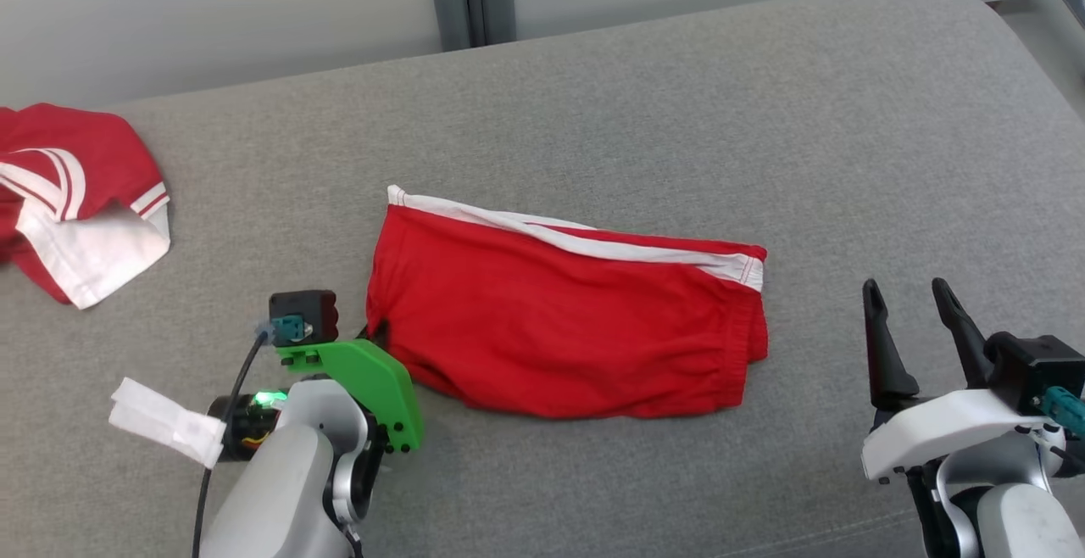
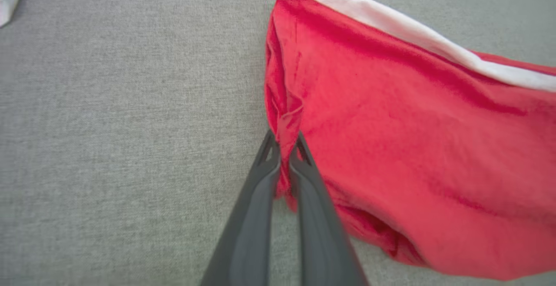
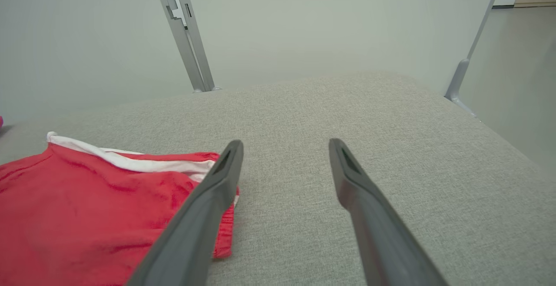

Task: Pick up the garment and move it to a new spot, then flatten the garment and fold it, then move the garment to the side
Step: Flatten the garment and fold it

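On the head view, my left hand (image 1: pixel 378 335) has its fingertips showing just past its green mount (image 1: pixel 373 380). Beyond them the red shorts (image 2: pixel 412 147) run off the wrist view's edge; far to that hand's left, another garment (image 1: pixel 76 193) is cropped.

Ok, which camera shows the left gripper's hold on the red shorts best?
Left wrist view: the left gripper is shut on the red shorts' side edge. Head view has the green wrist mount covering most of the fingers. Right wrist view gives the shorts' far end.
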`<state>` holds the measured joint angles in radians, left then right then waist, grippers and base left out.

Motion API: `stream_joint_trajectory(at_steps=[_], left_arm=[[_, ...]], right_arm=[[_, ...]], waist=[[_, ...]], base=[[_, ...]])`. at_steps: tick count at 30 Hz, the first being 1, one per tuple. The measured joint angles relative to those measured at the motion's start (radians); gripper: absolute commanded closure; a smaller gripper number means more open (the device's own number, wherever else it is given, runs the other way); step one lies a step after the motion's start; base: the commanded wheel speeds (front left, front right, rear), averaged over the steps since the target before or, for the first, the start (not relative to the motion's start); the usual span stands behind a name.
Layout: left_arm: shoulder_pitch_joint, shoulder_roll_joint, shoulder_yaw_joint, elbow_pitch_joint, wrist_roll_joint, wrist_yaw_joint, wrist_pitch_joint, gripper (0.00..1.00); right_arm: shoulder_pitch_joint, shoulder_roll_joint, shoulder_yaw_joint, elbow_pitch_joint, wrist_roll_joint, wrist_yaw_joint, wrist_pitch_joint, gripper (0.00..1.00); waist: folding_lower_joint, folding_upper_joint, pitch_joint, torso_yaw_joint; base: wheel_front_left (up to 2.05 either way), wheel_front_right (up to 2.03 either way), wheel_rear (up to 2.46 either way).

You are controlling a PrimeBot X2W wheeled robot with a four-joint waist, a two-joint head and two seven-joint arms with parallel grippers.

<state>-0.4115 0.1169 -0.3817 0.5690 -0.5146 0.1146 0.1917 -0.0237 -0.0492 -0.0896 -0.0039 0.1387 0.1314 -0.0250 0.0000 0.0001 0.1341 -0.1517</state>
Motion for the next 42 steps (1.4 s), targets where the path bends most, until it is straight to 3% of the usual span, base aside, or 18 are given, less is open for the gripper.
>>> stream_joint_trajectory(at_steps=[12,20,21,22,23,34,42], left_arm=[[0.258,-0.033,0.03,-0.171,-0.08,0.063,-0.08,1.0],[0.321,-0.049,0.018,-0.182,-0.102,0.1,-0.115,1.0],[0.321,-0.05,0.016,-0.181,-0.101,0.106,-0.122,0.83],[0.321,-0.051,0.015,-0.181,-0.1,0.107,-0.13,0.53],[0.321,-0.053,0.015,-0.182,-0.099,0.107,-0.142,0.0],[0.258,-0.007,-0.024,-0.238,0.019,0.058,-0.365,0.0],[0.248,0.011,-0.06,-0.28,0.069,0.046,-0.406,0.0]], right_arm=[[0.021,0.0,-0.041,-0.003,-0.011,0.0,0.031,0.0],[0.021,0.0,-0.043,-0.002,-0.012,0.0,0.043,0.0],[0.02,0.0,-0.043,-0.001,-0.012,0.0,0.045,0.0],[0.02,0.0,-0.043,0.0,-0.012,0.0,0.046,0.0],[0.02,0.0,-0.042,0.001,-0.012,0.0,0.046,0.0],[0.022,0.0,-0.062,0.023,-0.023,0.0,0.051,0.0],[0.036,0.0,-0.058,0.042,-0.028,0.0,0.092,0.0]], waist=[[0.0,0.0,-0.069,0.095],[0.0,0.0,-0.082,0.119],[0.0,0.0,-0.081,0.117],[0.0,0.0,-0.081,0.116],[0.0,0.0,-0.08,0.114],[0.0,0.0,-0.113,0.123],[0.0,0.0,-0.137,0.172]], base=[[0.0,0.0,0.0],[0.0,0.0,0.0],[0.0,0.0,0.0],[0.0,0.0,0.0],[0.0,0.0,0.0],[0.0,0.0,0.0],[0.0,0.0,0.0]])
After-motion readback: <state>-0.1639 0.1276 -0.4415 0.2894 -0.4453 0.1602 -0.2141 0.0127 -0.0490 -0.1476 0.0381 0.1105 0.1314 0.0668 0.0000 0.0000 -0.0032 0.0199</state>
